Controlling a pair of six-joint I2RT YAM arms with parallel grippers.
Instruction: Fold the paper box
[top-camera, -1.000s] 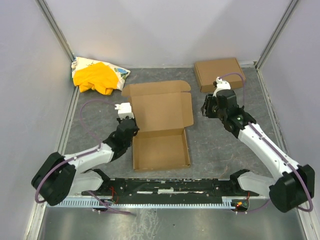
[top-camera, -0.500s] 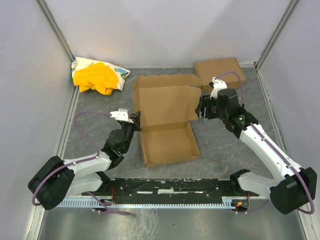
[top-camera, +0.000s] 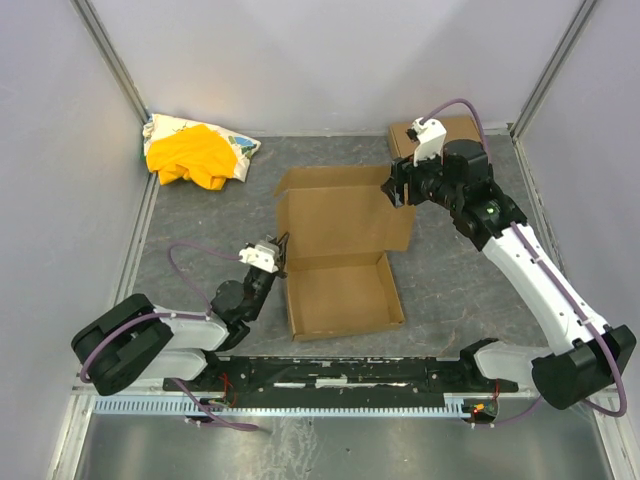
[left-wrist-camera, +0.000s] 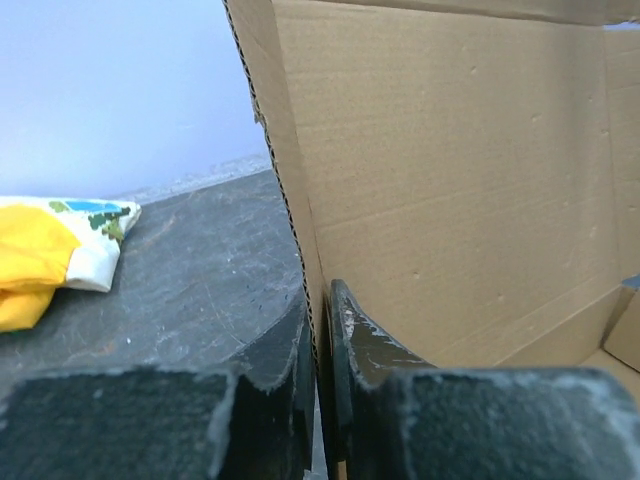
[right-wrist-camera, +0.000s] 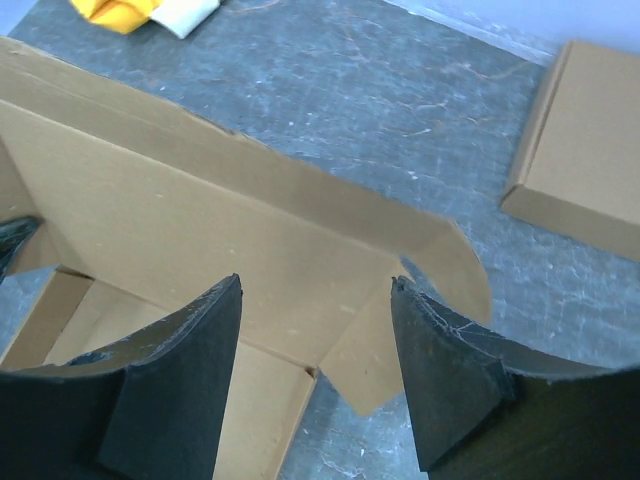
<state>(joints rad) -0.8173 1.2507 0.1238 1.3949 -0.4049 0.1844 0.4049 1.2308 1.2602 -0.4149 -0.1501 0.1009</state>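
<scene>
The paper box (top-camera: 345, 295) sits mid-table as a shallow brown tray with its lid panel (top-camera: 345, 215) raised nearly upright at the far side. My left gripper (top-camera: 282, 250) is shut on the box's left edge where lid and tray meet. In the left wrist view the fingertips (left-wrist-camera: 300, 345) pinch the corrugated edge of the cardboard (left-wrist-camera: 450, 180). My right gripper (top-camera: 394, 190) is open at the lid's top right corner. In the right wrist view its fingers (right-wrist-camera: 205, 360) straddle the lid (right-wrist-camera: 200, 230) from above without touching it.
A yellow-and-white cloth heap (top-camera: 195, 152) lies at the far left. A ready-made brown box (top-camera: 402, 138) sits at the far right, partly behind my right arm, and also shows in the right wrist view (right-wrist-camera: 590, 150). Grey walls enclose the table.
The lid stayed raised, and the box slid a little right. My right gripper rose and moved farther along the lid's top corner. My left arm drew nearer.
</scene>
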